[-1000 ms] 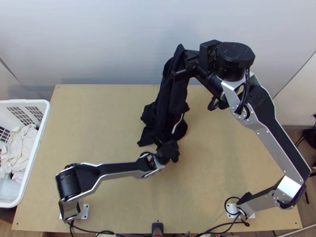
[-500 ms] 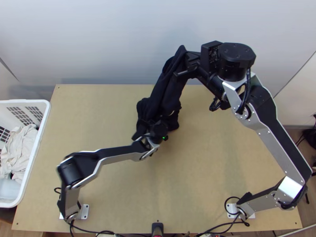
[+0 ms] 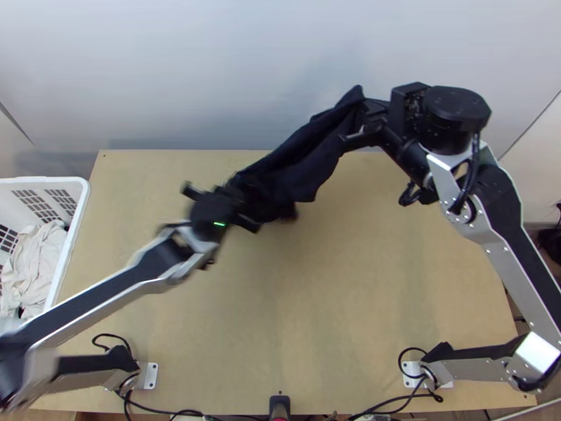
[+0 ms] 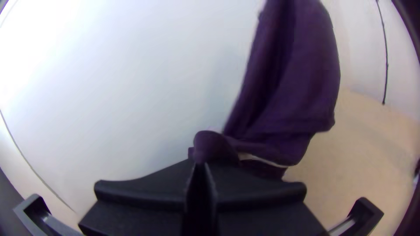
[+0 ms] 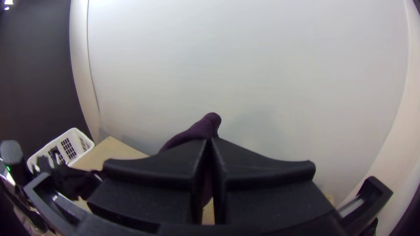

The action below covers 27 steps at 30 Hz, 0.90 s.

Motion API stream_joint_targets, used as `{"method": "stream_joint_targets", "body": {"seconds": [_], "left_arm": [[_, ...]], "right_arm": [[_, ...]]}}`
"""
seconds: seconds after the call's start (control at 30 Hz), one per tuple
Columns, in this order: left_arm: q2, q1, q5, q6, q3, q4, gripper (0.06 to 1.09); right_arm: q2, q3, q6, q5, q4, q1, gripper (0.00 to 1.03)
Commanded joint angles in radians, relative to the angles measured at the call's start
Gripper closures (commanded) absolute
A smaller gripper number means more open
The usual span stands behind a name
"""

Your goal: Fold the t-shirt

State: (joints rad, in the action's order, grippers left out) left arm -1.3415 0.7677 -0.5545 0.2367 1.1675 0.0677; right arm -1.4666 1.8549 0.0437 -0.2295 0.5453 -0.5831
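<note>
My left gripper [image 3: 235, 194] is at the near left end of the dark t-shirt [image 3: 301, 163], left of the table's middle. My right gripper [image 3: 361, 119] is raised at the far side, at the cloth's upper right end. The shirt is stretched between the two in a bunched diagonal band. In the left wrist view, the left gripper [image 4: 200, 168] is closed on a piece of the shirt [image 4: 293, 83], beside a pale strip. The right wrist view has the right gripper [image 5: 210, 142] pinching the cloth [image 5: 199, 131], a bit of which pokes up past its tips.
A white basket [image 3: 78, 210] with pale cloth inside stands at the table's left edge. Behind the table [image 3: 336, 302] rises a pale wall. A small black device [image 3: 279, 405] is at the middle of the near edge.
The left gripper has moved left and slightly up the picture with its end of the shirt. The right gripper has shifted right, and the cloth between them has gone from hanging bunched to stretched diagonally.
</note>
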Motion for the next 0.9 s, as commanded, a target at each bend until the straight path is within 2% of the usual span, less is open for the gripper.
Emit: {"method": "stream_joint_targets", "body": {"seconds": [0.0, 0.1, 0.17, 0.23, 0.27, 0.3, 0.33, 0.4, 0.43, 0.6, 0.87], "left_arm": [[0.278, -0.153, 0.284, -0.171, 0.173, 0.328, 1.05], [0.266, -0.372, 0.466, -0.257, 0.244, 0.376, 1.05], [0.228, -0.53, 0.553, -0.286, 0.244, 0.371, 1.05], [0.182, -0.605, 0.576, -0.287, 0.227, 0.376, 1.04], [0.166, -0.624, 0.584, -0.286, 0.213, 0.388, 0.99], [0.157, -0.633, 0.585, -0.281, 0.195, 0.394, 0.87], [0.156, -0.636, 0.585, -0.281, 0.169, 0.388, 0.68], [0.151, -0.625, 0.585, -0.289, 0.107, 0.383, 0.19], [0.148, -0.614, 0.585, -0.289, 0.081, 0.382, 0.1], [0.107, -0.556, 0.584, -0.304, 0.024, 0.376, 0.1], [0.162, -0.501, 0.584, -0.3, -0.009, 0.388, 0.1]], "right_arm": [[0.065, -0.06, -0.001, -0.001, 0.008, 0.031, 1.0], [0.069, -0.059, -0.002, 0.001, 0.018, 0.031, 1.0], [0.071, -0.057, -0.002, 0.001, 0.019, 0.029, 1.0], [0.071, -0.054, -0.002, 0.001, 0.024, 0.026, 1.0], [0.071, -0.051, -0.002, 0.001, 0.028, 0.023, 1.0], [0.071, -0.051, -0.002, 0.001, 0.031, 0.02, 1.0], [0.072, -0.051, -0.002, 0.001, 0.035, 0.02, 1.0], [0.072, -0.056, -0.001, 0.001, 0.042, 0.019, 1.0], [0.074, -0.059, 0.001, 0.001, 0.044, 0.019, 1.0], [0.084, -0.085, 0.002, 0.001, 0.047, 0.02, 1.0], [0.104, -0.126, 0.004, 0.001, 0.048, 0.02, 1.0]]}}
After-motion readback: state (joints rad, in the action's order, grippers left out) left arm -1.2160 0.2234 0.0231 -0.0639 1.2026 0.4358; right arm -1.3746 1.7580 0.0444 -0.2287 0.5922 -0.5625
